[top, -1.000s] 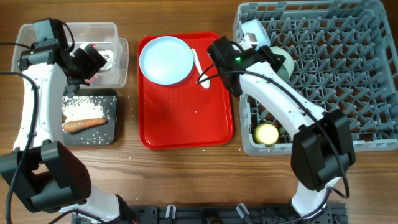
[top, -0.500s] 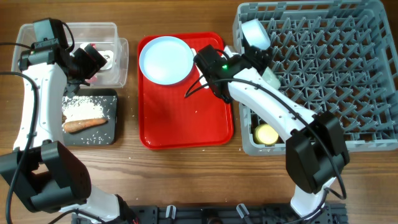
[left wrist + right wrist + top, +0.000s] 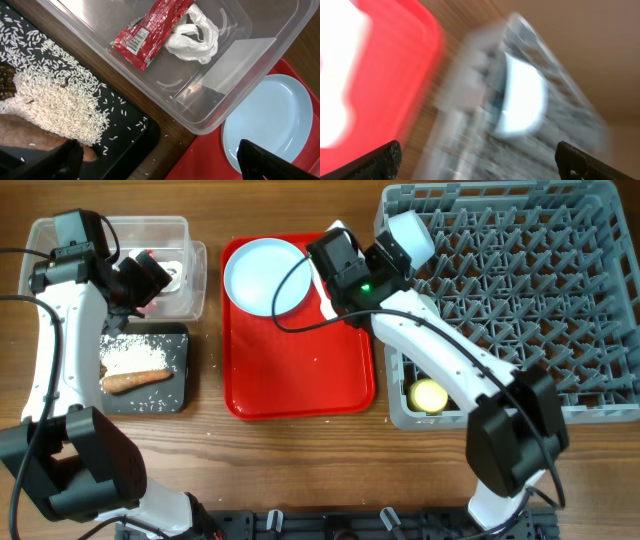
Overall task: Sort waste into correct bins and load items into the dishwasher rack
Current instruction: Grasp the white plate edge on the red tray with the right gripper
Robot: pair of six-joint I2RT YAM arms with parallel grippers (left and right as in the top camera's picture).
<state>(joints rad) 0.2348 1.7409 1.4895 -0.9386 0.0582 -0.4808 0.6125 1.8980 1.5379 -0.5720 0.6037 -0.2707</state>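
Note:
A light blue plate (image 3: 265, 277) and a white spoon (image 3: 326, 302) lie on the red tray (image 3: 300, 370). A white cup (image 3: 410, 235) sits at the far left corner of the grey dishwasher rack (image 3: 520, 290). My right gripper (image 3: 378, 260) hovers open and empty between tray and cup. Its wrist view is blurred and shows the cup (image 3: 522, 97) ahead of the gripper (image 3: 480, 162). My left gripper (image 3: 150, 275) hangs open and empty over the clear bin (image 3: 190, 290). In the left wrist view the gripper (image 3: 160, 165) is above the bin's edge, with a red wrapper (image 3: 150, 30) and white crumpled plastic (image 3: 192, 35) inside the bin.
A black tray (image 3: 180, 395) holds spilled rice (image 3: 130, 352) and a brown sausage-like piece (image 3: 135, 380). A yellow round item (image 3: 430, 395) lies in the rack's front left corner. Wooden table shows between tray and rack.
My right gripper opened and swung back left toward the red tray's top corner. The left arm has not moved.

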